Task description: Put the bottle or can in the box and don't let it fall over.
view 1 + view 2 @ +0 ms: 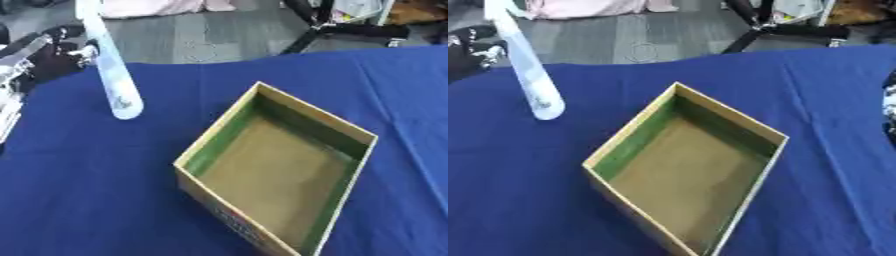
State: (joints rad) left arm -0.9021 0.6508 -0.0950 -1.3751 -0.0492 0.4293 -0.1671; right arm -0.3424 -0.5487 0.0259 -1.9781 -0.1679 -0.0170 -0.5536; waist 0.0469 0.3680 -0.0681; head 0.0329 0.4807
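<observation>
Box (278,175) sits nearest, open top, turned diamond-wise on the blue cloth (87,200); its near corner runs off the bottom edge of the view. Tan card rim, green inner walls, brown floor, nothing inside. Some print on the near outer wall, unreadable. Open cloth all round the box: a wide clear patch to its left, a narrower strip to its right, more blue behind it up to the table's far edge. Bottle (112,75) is well apart from the box, up at the far left. Slim, pale, see-through, with a whitish label and a bit of green and blue marking near its lower end. It is upright, only looking slanted from this angle, rounded base nearest the box and pointing down at the cloth; base's contact with the cloth is hard to judge. Left hand (48,57) comes in from the left edge, black with silver parts, fingers open beside the bottle's upper part. Right hand (890,107) shows only as a dark sliver with a pale spot at the right edge of the right eye view; can't tell how its fingers stand. Beyond the table: grey floor (201,35), a black stand's legs (346,30), pink fabric (157,7) at the top.
</observation>
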